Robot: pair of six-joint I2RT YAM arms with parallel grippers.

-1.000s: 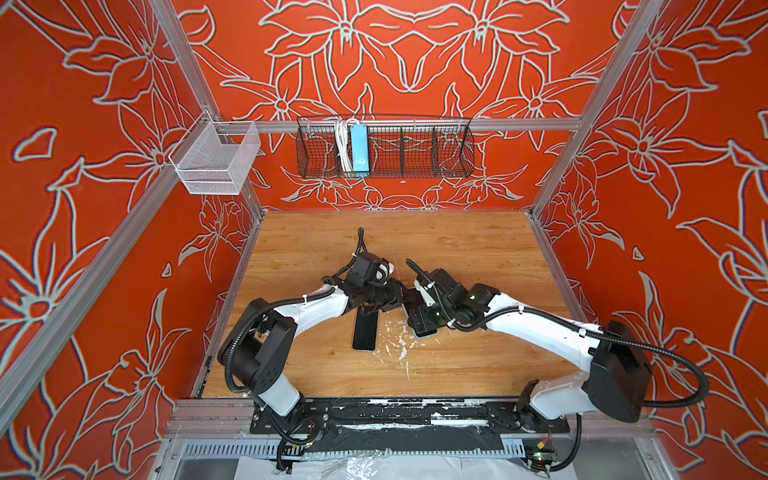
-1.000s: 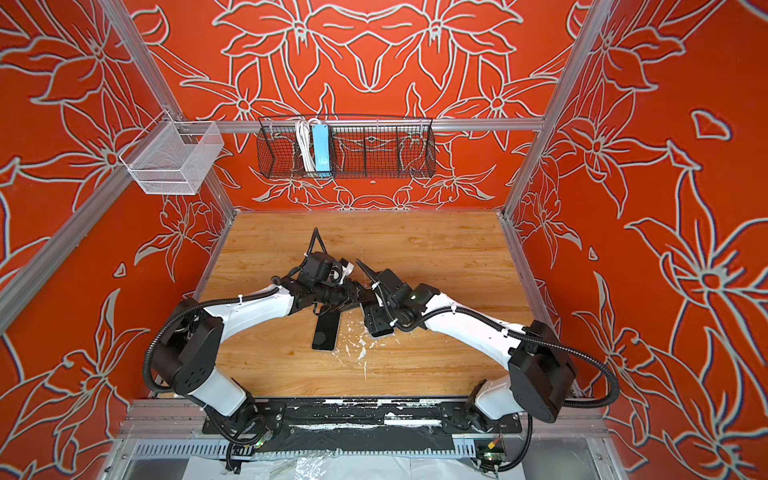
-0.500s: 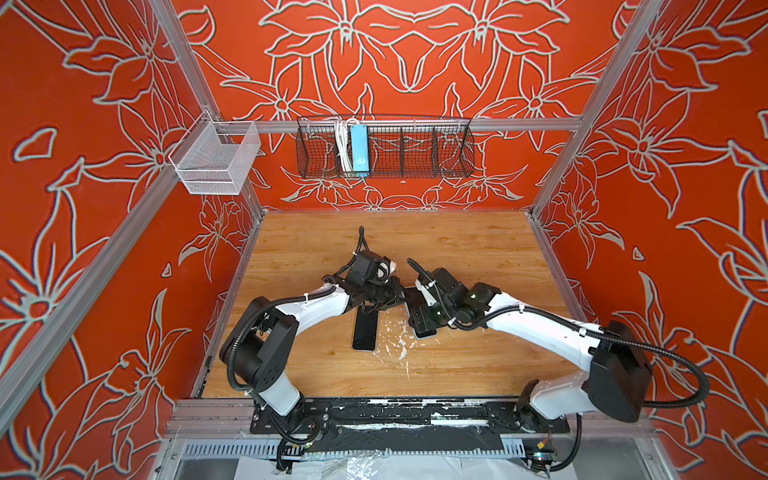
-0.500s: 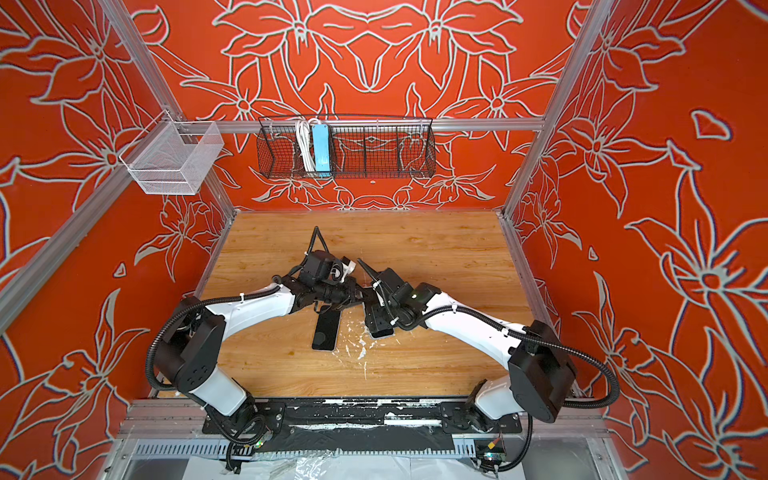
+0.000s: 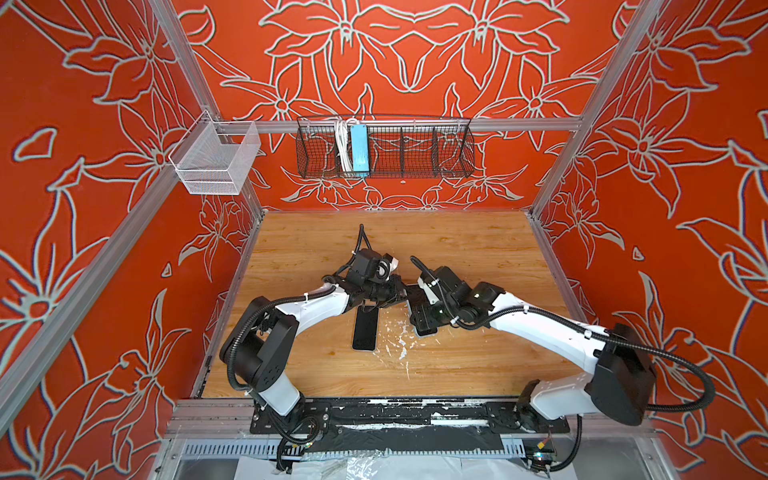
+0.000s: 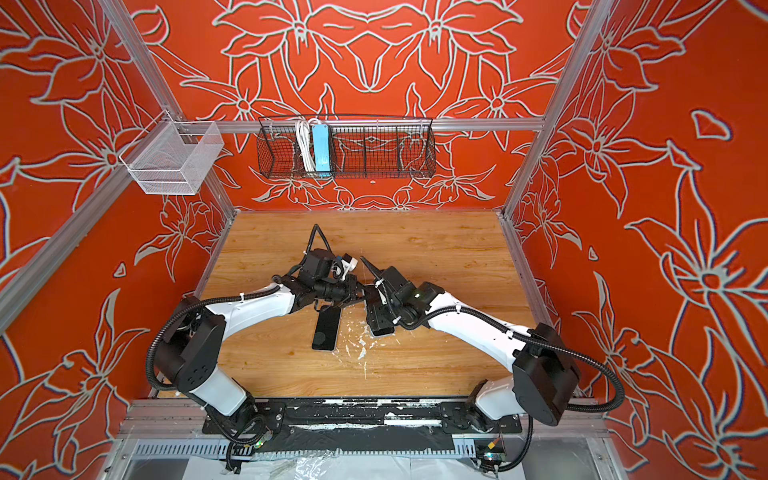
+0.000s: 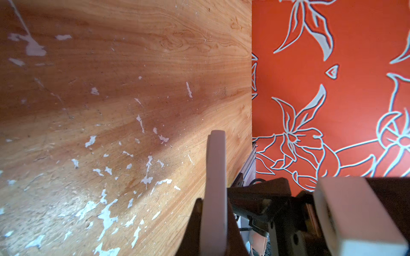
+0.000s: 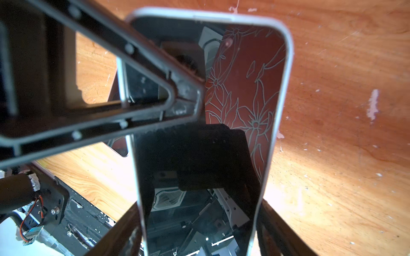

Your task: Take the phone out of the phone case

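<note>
— Black fingers of your left pincer are pressed together on a pale rim; your right pincer clamps the phone across its width.
— Which step?
— Handing over, I judge: next, let go with the right. Only in both top views is the black slab on the bench plain; it is a second phone.

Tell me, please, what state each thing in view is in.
silver-rimmed glossy black phone: gripped by both tools.
flat black rectangular second phone: lying on the scuffed wooden table, apart from the phone.
left tool: shut on the phone's side edge.
right tool: closed across the phone's width.
black wire basket: hanging, holds blue power strip and white cable.
white mesh basket: hanging, empty.
</note>
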